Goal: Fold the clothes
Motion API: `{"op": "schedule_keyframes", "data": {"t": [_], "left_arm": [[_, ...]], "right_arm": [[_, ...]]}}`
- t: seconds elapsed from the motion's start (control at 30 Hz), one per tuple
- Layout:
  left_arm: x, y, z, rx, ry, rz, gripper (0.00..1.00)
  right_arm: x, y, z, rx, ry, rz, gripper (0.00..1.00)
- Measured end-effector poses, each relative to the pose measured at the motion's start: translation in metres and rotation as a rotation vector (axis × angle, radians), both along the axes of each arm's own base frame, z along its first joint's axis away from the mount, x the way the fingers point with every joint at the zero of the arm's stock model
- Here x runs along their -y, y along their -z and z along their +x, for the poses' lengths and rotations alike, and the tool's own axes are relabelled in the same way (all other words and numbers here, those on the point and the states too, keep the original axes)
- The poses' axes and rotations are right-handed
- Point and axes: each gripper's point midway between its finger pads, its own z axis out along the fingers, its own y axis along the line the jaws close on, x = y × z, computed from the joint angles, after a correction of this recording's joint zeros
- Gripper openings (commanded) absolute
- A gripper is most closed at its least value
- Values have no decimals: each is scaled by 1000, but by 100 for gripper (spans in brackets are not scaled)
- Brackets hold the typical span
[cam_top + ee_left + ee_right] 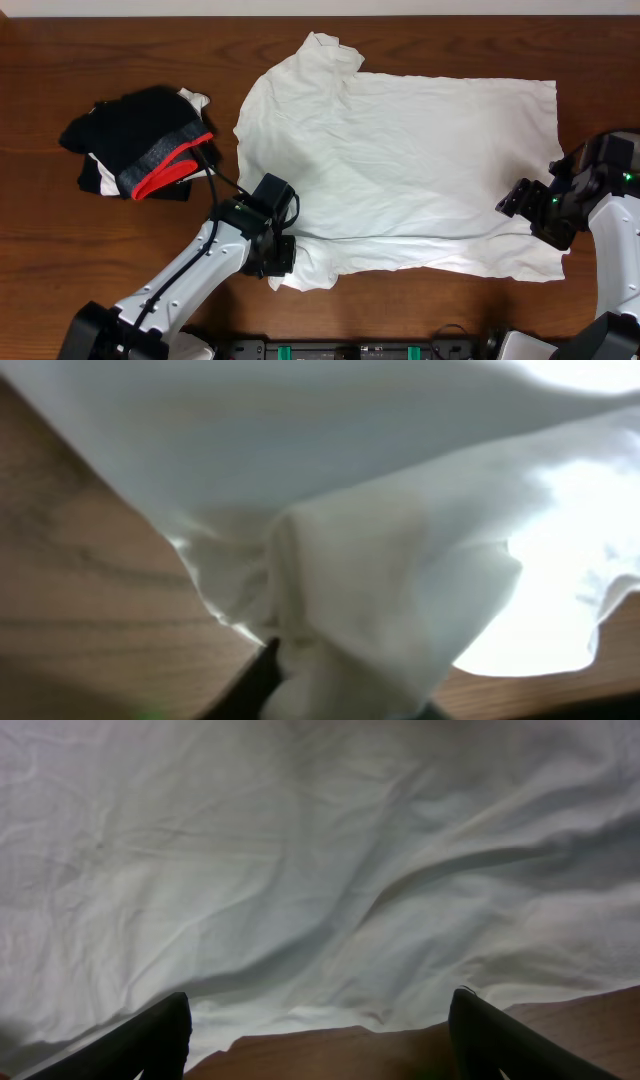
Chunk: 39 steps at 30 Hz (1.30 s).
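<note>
Your T-shirt (400, 170) lies spread flat on the table (100, 270), filling the middle and right of the overhead view, sleeves toward the left and hem toward the right.

Your left claw (283, 252) sits at the near sleeve (305, 270). From above, the wrist body covers the fingertips, so you cannot read the grip there. In the left wrist view the cloth is bunched up right against the lens and blurred; only one dark finger (250, 685) pokes out at the bottom edge, with the fabric gathered tightly beside it. The claw looks pinched narrow on that bunch of sleeve.

Your right claw (515, 203) is at the near end of the hem, fingers spread wide. In the right wrist view both fingers (150, 1040) show only at the bottom corners, cut off by the frame, with the shirt's edge and a strip of table between them. Nothing is in its grip.

Left of the shirt sits a pile of black garments (140, 150) with a grey-and-red band; something white peeks from under it, too hidden to identify.
</note>
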Motion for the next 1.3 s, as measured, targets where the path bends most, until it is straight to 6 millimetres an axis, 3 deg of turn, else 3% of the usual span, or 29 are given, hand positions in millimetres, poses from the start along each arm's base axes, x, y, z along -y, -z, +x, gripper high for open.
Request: {"op": "schedule_keyframes", "data": {"t": [0.13,0.2,0.27,0.33,0.43,0.57,0.7,0.73,0.8,0.93,1.03,1.3], "left_arm": [[11,-7,-24,-128,-1,-80,6],[14,-18,-37,-203,-7,-100,6],[20,-37,-36,-230,-14,-121,6],[25,-57,-22,-198,-21,-146,6],[25,-87,17,-71,-58,-166,6],[0,-107,73,136,-155,-132,6],[-23,-104,98,200,-226,-89,10],[-28,-101,103,205,-237,-75,15],[-35,-93,107,195,-242,-44,35],[-43,-73,105,126,-251,15,36],[-47,-64,91,42,-248,45,36],[-24,-73,64,-16,-123,-14,37]], "right_arm": [[-1,0,0,2,0,5,80],[-1,0,0,2,-1,6,81],[-1,0,0,3,-1,7,81],[-1,0,1,7,-1,7,81],[-1,-1,3,12,-1,6,82],[-1,-1,2,12,-1,7,83],[-2,0,1,4,-1,10,83],[-2,0,0,1,-1,11,83],[-2,0,-1,-4,-1,13,83],[-4,0,-4,-17,-1,18,83],[-5,0,-9,-35,-1,25,84],[-7,2,-22,-94,3,24,86]]}}
